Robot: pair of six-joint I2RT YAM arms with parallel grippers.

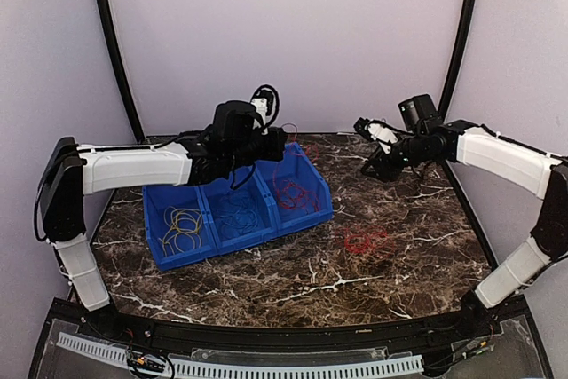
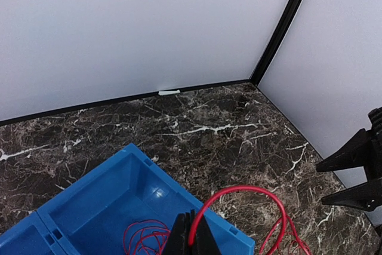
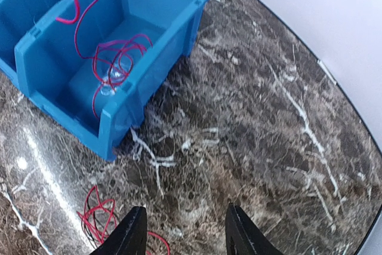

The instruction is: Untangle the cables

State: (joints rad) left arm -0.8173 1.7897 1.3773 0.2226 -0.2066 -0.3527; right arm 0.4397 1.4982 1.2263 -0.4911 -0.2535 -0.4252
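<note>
A blue three-compartment bin (image 1: pixel 312 216) holds yellow-tan cables (image 1: pixel 182 226) on the left, blue cables (image 1: pixel 238 213) in the middle and red cables (image 1: pixel 295 189) on the right. My left gripper (image 1: pixel 282 141) hovers over the bin's far right corner, shut on a red cable (image 2: pixel 250 189). That cable arches out over the bin wall and runs down toward the table on the right. Another red bunch (image 1: pixel 364 239) lies on the table right of the bin. My right gripper (image 1: pixel 373 153) hangs open above the marble at the back right, nothing between its fingers.
The dark marble table (image 1: pixel 266 281) is enclosed by pale walls at the back and sides. In the right wrist view the bin's corner (image 3: pixel 119 117) is at the upper left and the loose red bunch (image 3: pixel 98 219) lies beside the left finger (image 3: pixel 132 234).
</note>
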